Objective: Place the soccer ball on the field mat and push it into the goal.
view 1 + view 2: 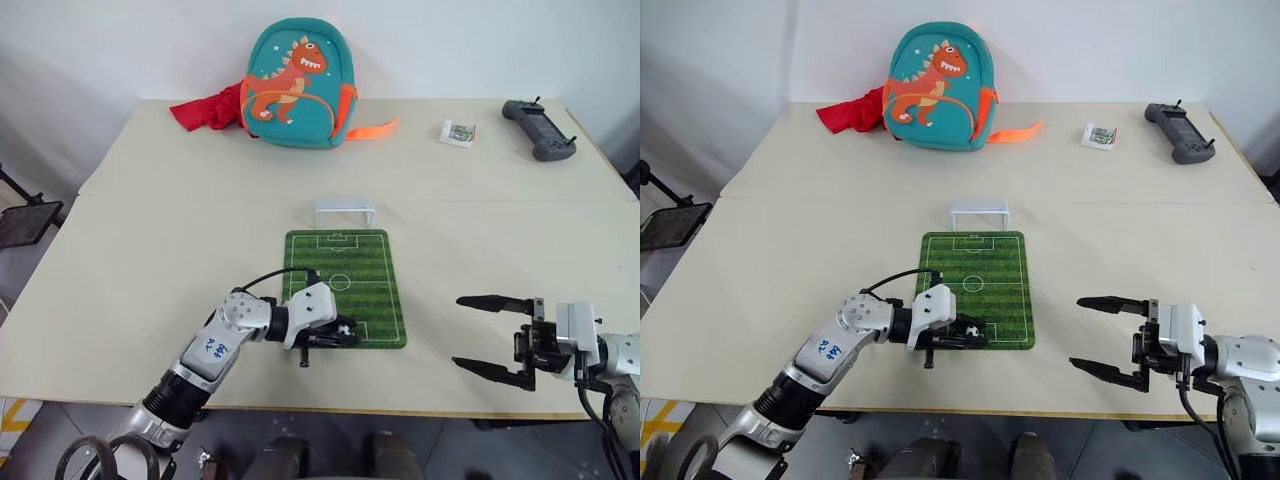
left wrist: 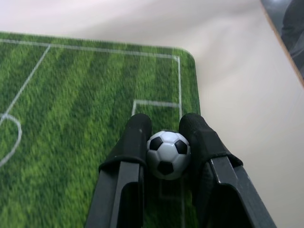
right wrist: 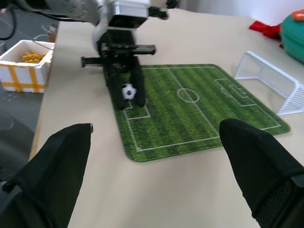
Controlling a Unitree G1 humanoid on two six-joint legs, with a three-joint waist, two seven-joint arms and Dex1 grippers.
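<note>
The ball (image 2: 167, 154) is pinched in the left claw (image 1: 335, 334) over the mat's (image 1: 370, 280) near penalty box, not yet released. The right claw (image 1: 495, 340) waits wide open and empty. Setting down and pushing into the far goal (image 1: 345, 212) remain.

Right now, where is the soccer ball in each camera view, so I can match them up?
Left eye view: soccer ball in the left end effector, over the field mat's near end.
Right eye view: same spot.
Left wrist view: centre, between the fingers.
Right wrist view: upper left.
Shared landmark: the mat's near penalty box.
</note>
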